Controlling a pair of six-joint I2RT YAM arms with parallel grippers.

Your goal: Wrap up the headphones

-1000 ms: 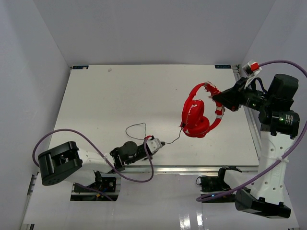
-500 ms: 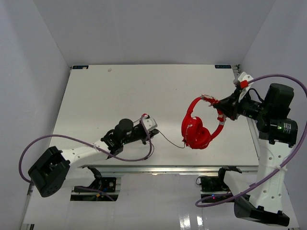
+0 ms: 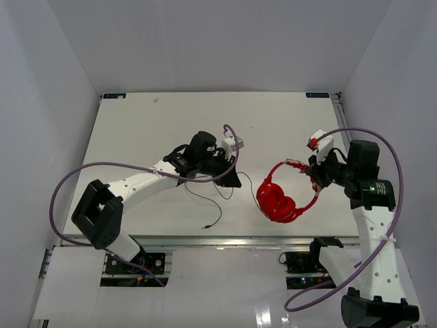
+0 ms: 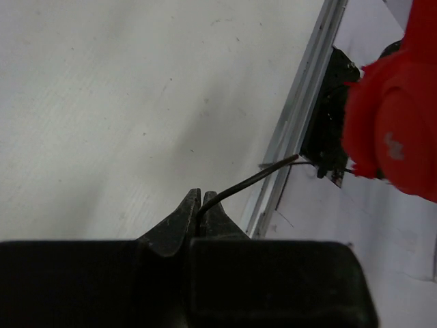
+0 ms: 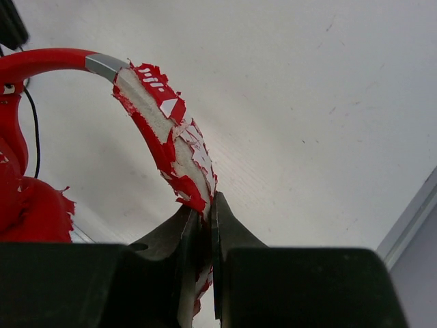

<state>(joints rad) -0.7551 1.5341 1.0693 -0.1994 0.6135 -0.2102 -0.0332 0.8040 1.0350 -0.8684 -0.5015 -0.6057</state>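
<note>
Both tools (image 4: pixel 198 199) (image 5: pixel 207 202) tight: cord (image 4: pixel 254 178), headband (image 5: pixel 169 135).

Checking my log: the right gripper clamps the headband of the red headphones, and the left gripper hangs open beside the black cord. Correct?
Wrong on the left gripper: the left wrist view shows its jaws shut on the black cord, not open beside it. The right gripper does clamp the headband of the red headphones.

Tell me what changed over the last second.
The left gripper, shut on the cord, carried it away from the table's near edge toward the headphones. The right gripper lowered the headphones toward the table. Both grips stayed: left on cord, right on headband.
</note>
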